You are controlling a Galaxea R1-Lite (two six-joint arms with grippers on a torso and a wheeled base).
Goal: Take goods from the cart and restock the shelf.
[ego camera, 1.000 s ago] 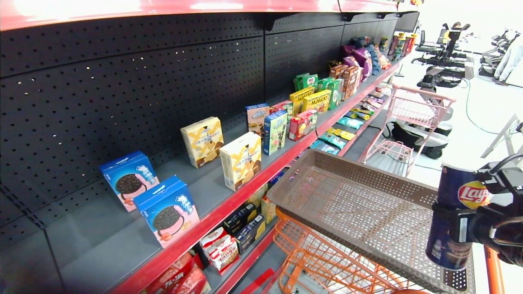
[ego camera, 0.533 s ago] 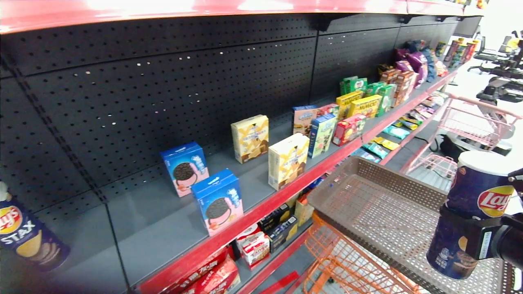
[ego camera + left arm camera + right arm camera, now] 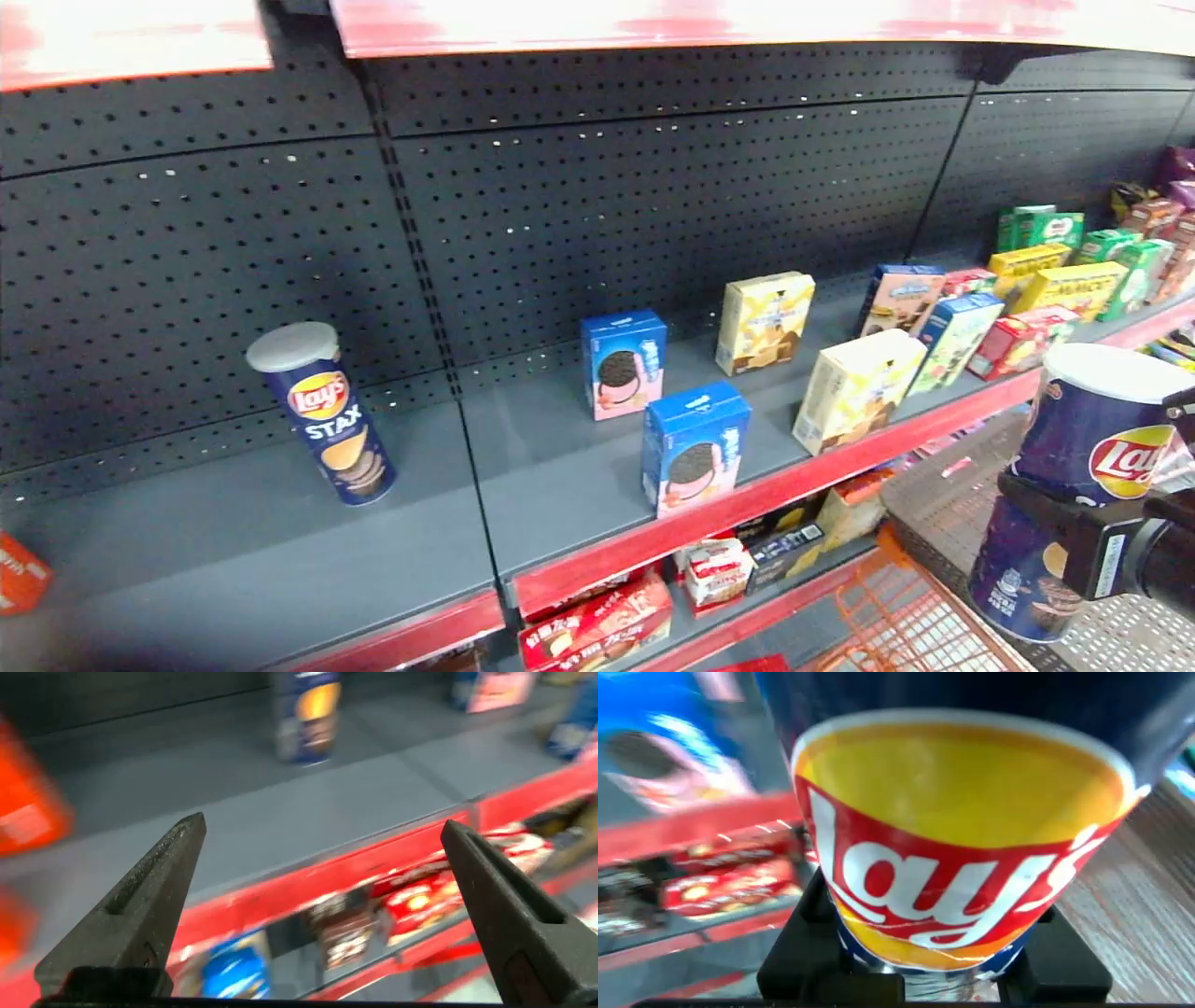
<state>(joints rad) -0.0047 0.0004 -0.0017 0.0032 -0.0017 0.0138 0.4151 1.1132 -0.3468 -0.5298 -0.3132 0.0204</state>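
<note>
Two chip cans total. One can (image 3: 322, 411) stands upright on the grey shelf (image 3: 280, 551), well left of the boxes. The other can (image 3: 1092, 429) is clamped upright in the right pincer (image 3: 1050, 527), off the shelf by the orange cart (image 3: 896, 625). The left pincer (image 3: 322, 831) is spread wide with nothing in it. Also shelved: two blue cookie boxes (image 3: 624, 364) and two pale yellow boxes (image 3: 764, 322).

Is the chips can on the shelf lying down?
No, the chips can stands on its base on the shelf, lid on top.
</note>
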